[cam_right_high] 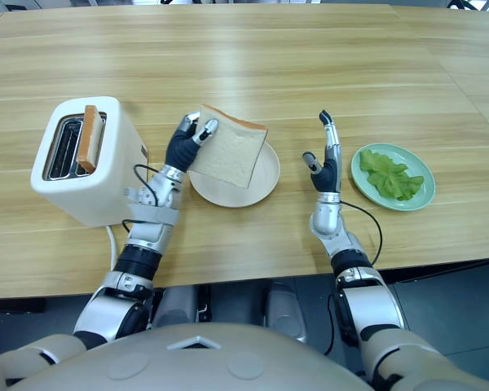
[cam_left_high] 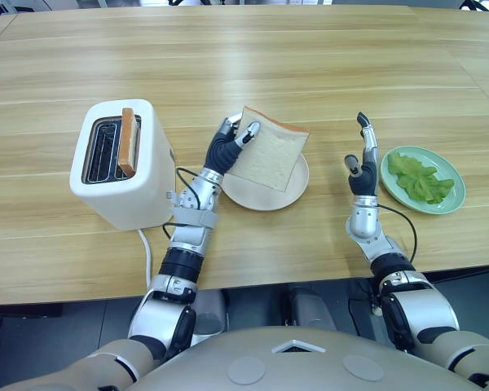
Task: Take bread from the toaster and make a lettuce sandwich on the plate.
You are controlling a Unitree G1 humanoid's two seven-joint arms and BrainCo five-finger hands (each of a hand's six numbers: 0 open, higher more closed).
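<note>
The left robot hand [cam_left_high: 226, 148] has its fingers closed on the left edge of a slice of white bread [cam_left_high: 270, 161], pinching it near the upper corner. The slice hangs tilted over the round beige plate [cam_left_high: 261, 200], its crust edge towards the far edge of the counter [cam_left_high: 310, 65] and its lower part covering much of the plate's far half; whether the bottom of the slice touches the plate cannot be told. The plate sits towards the near edge of the counter, roughly midway along it. Just left of the left robot hand's wrist stands the white toaster [cam_left_high: 134, 186], also towards the near edge, with a second slice of bread [cam_left_high: 128, 143] standing upright in the slot closer to the plate, its brown crust poking above the top. A white cable [cam_left_high: 145, 249] runs from the toaster's base over the near edge. The right robot hand [cam_left_high: 363, 166] is held out forward between the beige plate and a pale green plate [cam_left_high: 454, 201], fingers stretched out and pointing towards the far edge and slightly up, holding nothing and touching neither plate. The green plate lies just beside that robot hand, towards the right edge of the counter, and carries a loose heap of lettuce [cam_left_high: 420, 181] leaves
</note>
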